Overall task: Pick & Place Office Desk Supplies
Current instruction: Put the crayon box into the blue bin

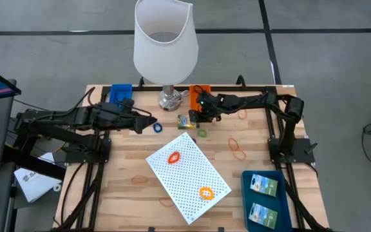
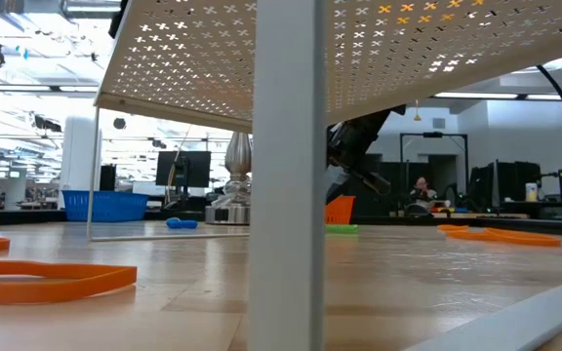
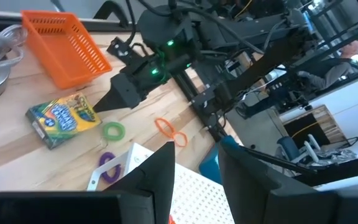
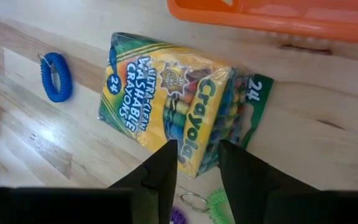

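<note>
A yellow-green crayon box [image 4: 179,118] lies flat on the table beside the orange basket [image 1: 200,95]. My right gripper [image 4: 197,165] is open and hovers just over the box [image 1: 185,120]; no touch shows. My left gripper [image 3: 197,174], open, hangs left of it near a blue coil ring [image 1: 157,128]. A green ring [image 1: 202,133] and a purple ring [image 3: 107,167] lie close to the box. Orange rubber bands [image 1: 237,149] lie scattered on the wood. Two small printed boxes [image 1: 263,185] sit in the blue tray [image 1: 282,222].
A big white lamp [image 1: 165,45] stands at the far edge between a blue basket [image 1: 121,92] and the orange one. A white perforated board [image 1: 189,175] stands over the table's middle, its legs [image 2: 286,195] blocking the low view. More orange bands [image 2: 37,283] lie near the front.
</note>
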